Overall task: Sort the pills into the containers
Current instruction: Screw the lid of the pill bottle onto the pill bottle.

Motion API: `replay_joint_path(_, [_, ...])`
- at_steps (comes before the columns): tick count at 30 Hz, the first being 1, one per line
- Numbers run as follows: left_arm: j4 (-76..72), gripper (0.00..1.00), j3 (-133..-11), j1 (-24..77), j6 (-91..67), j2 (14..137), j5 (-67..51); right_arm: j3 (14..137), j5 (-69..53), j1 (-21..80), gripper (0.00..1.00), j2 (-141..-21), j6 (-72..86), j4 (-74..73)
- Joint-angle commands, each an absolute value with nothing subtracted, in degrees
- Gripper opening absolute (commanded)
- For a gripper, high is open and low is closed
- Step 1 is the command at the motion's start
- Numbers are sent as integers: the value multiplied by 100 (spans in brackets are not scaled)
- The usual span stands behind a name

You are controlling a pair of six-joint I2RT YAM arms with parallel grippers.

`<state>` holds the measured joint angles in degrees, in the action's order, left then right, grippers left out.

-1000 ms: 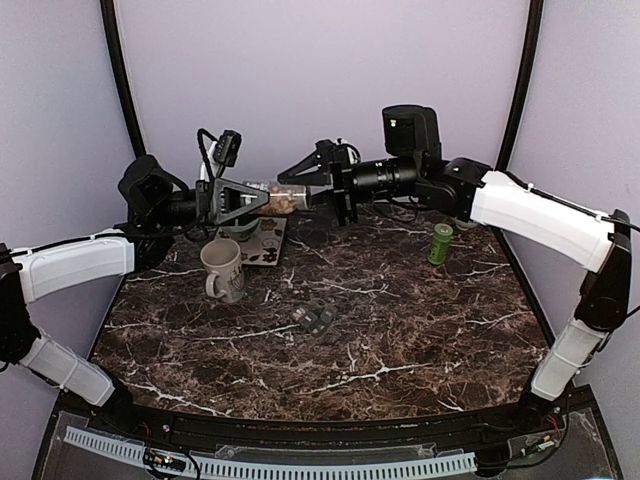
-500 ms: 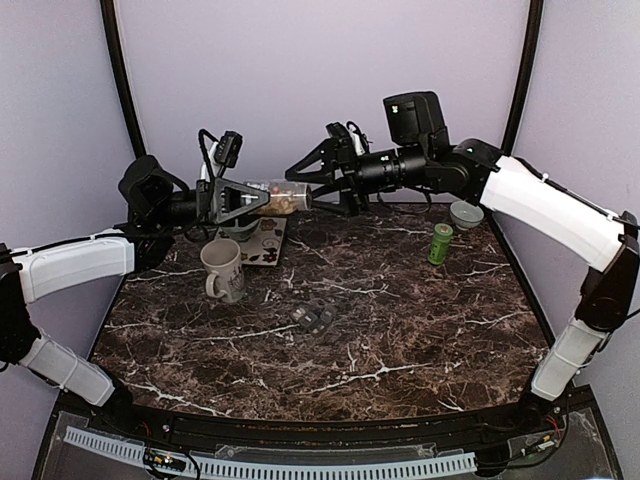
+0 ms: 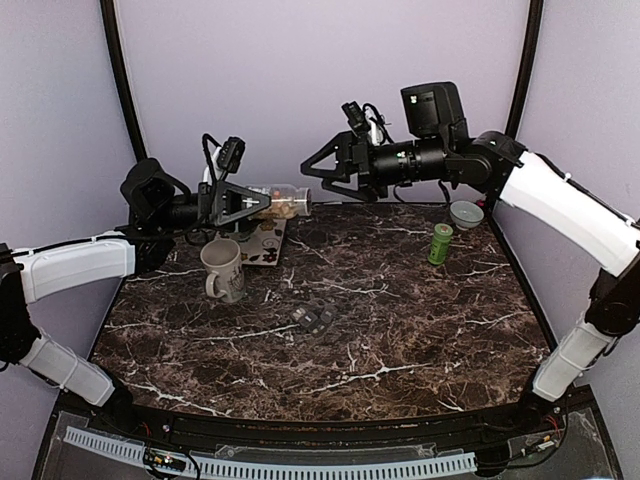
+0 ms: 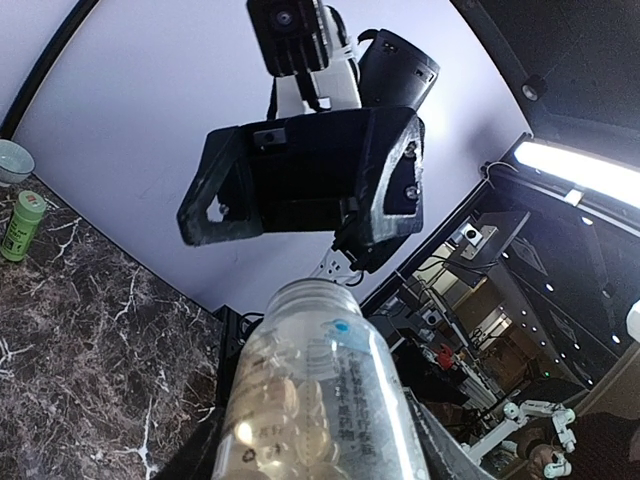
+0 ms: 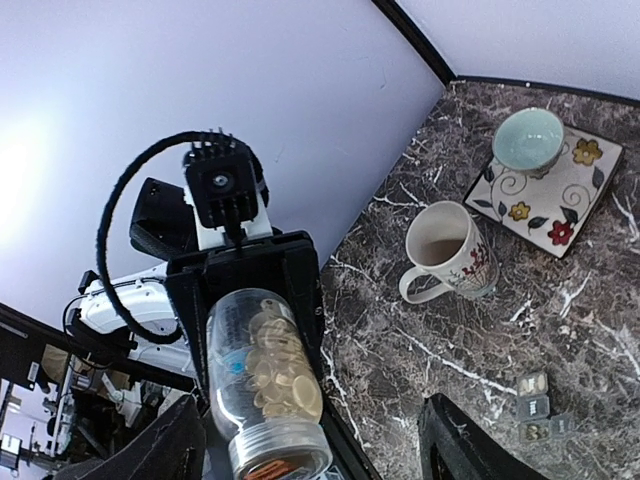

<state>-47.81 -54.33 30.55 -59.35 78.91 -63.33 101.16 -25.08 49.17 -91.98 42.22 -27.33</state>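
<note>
My left gripper (image 3: 262, 203) is shut on a clear jar (image 3: 285, 203) held on its side high above the table's back left. Tan-yellow pills (image 5: 280, 365) lie heaped inside the jar (image 5: 262, 385). Its threaded neck points toward my right gripper (image 3: 308, 172), which stands open and empty just above and right of the jar's mouth, apart from it. In the left wrist view the jar (image 4: 320, 390) fills the bottom, with the right gripper (image 4: 300, 175) facing it. The containers (image 3: 314, 318), a low dark grey strip of joined compartments, sit mid-table and also show in the right wrist view as the containers (image 5: 536, 405).
A white mug (image 3: 224, 270) stands below the jar. Behind it a flowered square plate (image 5: 590, 185) bears a pale teal bowl (image 5: 528, 138). A green bottle (image 3: 440, 243) and a grey bowl (image 3: 466, 213) stand at the back right.
My right gripper has opened wider and drawn back up and to the right, away from the jar's mouth. The left arm and the jar have stayed put.
</note>
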Motion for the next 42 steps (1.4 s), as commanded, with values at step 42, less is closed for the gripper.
replay_joint_path(42, [-7554, 0, -5803, 3045, -8888, 9020, -7117, 10433, -506, 5976, 74, -8974, 735, -4027])
